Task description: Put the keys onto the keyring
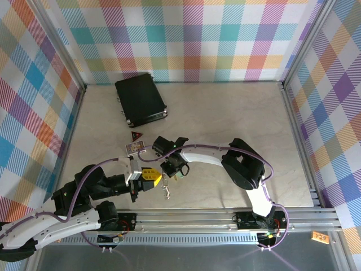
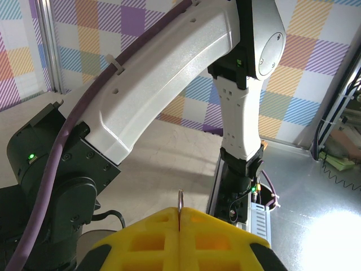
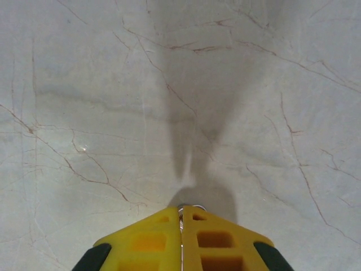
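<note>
Marbled beige table (image 1: 237,113) lies between plaid walls (image 1: 197,39); a black case (image 1: 141,101) sits at the far left, well apart from the work. Left gripper is high above the near middle of the table, the right one down at the table top. Left gripper (image 2: 179,217) is closed on the keyring (image 2: 180,202), which shows edge-on as a thin metal sliver rising where the yellow jaws meet. In the top view its silver part trails from those jaws toward the near edge. Right gripper (image 3: 181,213) is closed, pinching a small silver piece judged to be the key (image 3: 192,208); its teal head shows in the top view. The right jaws stand far below the keyring, slightly to its right in the top view. The coming move likely requires threading the key sideways onto the held ring, with each arm already holding its own part.
</note>
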Controlling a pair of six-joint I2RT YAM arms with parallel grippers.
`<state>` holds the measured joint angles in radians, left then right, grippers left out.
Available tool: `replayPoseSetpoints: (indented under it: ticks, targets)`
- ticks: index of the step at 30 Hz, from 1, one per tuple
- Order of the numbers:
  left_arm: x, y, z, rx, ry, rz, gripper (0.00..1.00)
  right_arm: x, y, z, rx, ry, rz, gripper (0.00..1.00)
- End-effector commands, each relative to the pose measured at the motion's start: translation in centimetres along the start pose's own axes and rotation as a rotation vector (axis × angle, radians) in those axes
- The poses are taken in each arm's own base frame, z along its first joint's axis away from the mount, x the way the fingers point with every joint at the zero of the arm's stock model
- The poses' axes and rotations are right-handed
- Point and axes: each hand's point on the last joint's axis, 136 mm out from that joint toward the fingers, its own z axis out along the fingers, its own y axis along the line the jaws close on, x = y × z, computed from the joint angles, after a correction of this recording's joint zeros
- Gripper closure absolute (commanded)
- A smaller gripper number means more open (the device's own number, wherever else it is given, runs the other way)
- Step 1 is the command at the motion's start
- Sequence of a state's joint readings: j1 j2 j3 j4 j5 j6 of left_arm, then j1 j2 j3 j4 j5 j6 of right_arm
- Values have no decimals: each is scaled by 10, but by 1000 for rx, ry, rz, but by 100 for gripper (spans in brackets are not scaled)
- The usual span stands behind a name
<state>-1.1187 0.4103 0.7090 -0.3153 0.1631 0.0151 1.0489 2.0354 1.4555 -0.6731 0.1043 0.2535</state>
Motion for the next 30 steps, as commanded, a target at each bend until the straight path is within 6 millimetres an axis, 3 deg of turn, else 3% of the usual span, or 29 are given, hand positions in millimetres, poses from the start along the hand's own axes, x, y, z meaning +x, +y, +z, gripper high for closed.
replayPoseSetpoints:
  ticks: [1, 13, 21, 28, 30]
  targets:
    - [-4, -2, 0, 11, -23, -2, 100, 3, -3, -11, 28, 3, -14, 95]
    - [-2, -1, 1, 7, -17, -1, 100, 27, -11, -35, -30, -21, 0, 100]
    - [2, 2, 7, -6, 6, 2, 100, 44, 9, -50, -203, -111, -102, 100]
    - [6, 3, 10, -8, 20, 17, 100, 51, 30, -89, -397, -379, -238, 100]
    - [-1, 2, 12, -5, -7, 24, 100, 51, 32, -103, -455, -446, -249, 100]
